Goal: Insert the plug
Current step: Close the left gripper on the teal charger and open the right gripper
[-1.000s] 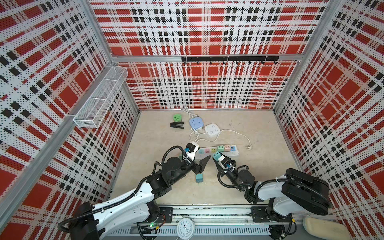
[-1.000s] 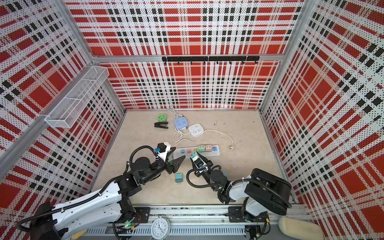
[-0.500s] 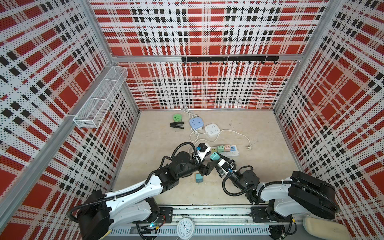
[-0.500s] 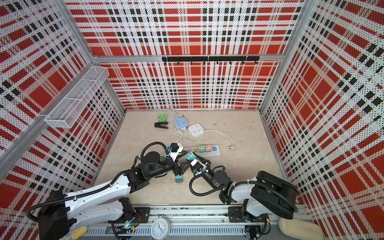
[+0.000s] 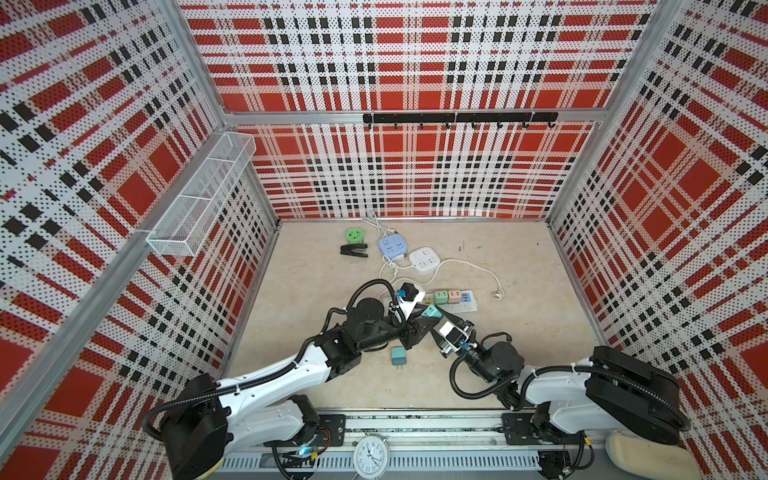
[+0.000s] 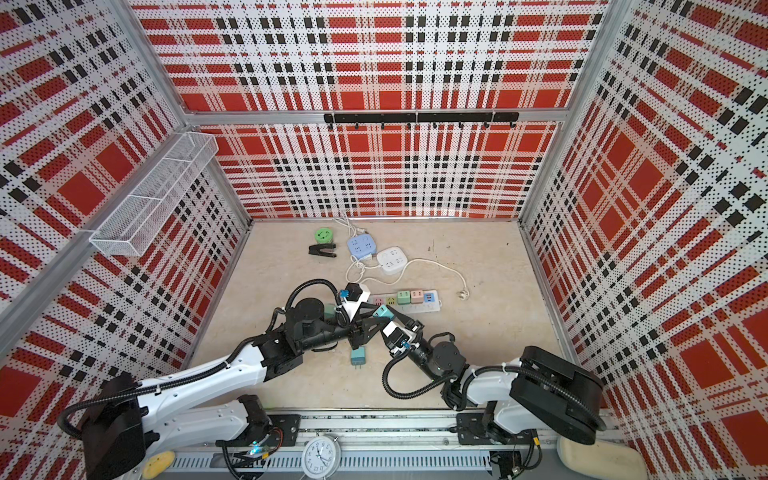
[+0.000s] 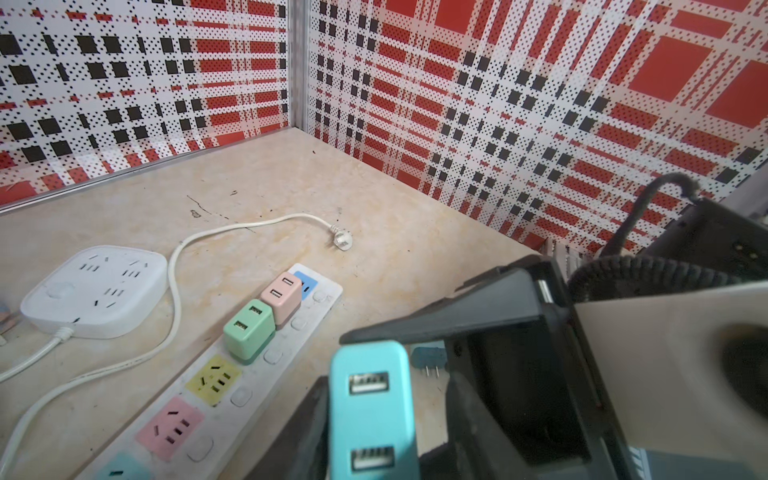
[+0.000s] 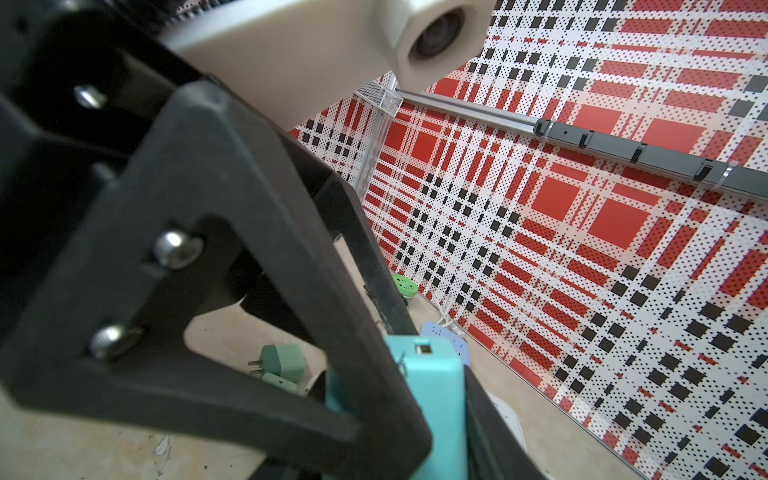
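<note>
Over the last second the left arm (image 5: pixel 274 376) has stretched forward and to the right, carrying the left end effector (image 5: pixel 424 316) from the left end of the strip (image 5: pixel 465 307) to the teal plug (image 5: pixel 431 311) held by the right end effector (image 5: pixel 435 316). Its jaws, wide before, have narrowed about the plug; a firm grip cannot be told. The plug has shifted slightly left.
</note>
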Motion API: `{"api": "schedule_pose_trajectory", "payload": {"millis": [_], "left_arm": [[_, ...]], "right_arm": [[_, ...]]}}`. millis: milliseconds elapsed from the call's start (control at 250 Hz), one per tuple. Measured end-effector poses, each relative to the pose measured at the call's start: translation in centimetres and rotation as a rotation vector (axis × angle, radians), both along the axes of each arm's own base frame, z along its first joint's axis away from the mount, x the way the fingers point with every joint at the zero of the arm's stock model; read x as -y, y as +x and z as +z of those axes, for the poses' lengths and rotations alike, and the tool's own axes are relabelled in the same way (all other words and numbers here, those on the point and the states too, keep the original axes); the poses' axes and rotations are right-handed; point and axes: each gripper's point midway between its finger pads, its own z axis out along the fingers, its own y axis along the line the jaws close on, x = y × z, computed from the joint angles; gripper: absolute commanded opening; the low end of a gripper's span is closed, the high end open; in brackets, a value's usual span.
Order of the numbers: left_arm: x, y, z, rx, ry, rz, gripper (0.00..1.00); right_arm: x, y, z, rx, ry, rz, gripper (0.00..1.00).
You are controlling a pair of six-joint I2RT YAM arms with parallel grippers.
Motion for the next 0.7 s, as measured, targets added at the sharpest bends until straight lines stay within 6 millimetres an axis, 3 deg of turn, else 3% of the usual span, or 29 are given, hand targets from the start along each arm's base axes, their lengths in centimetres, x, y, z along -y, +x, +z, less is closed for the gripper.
{"api": "schedule_pose_trajectory", "payload": {"millis": [240, 432, 704], "left_arm": [[0.3, -0.1, 0.4, -0.004, 0.046, -0.015, 0.47], [1.2, -0.2, 0.4, 0.001, 0.082, -0.042, 0.46], [2.0, -0.5, -0.5, -0.02, 0.115, -0.087, 0.38]], "right_arm": [[0.3, 0.0, -0.3, 0.088, -0.156, -0.022, 0.0], [1.6, 0.1, 1.2, 0.128, -0.212, -0.01, 0.0], [1.9, -0.8, 0.4, 0.149, -0.274, 0.034, 0.0]]}}
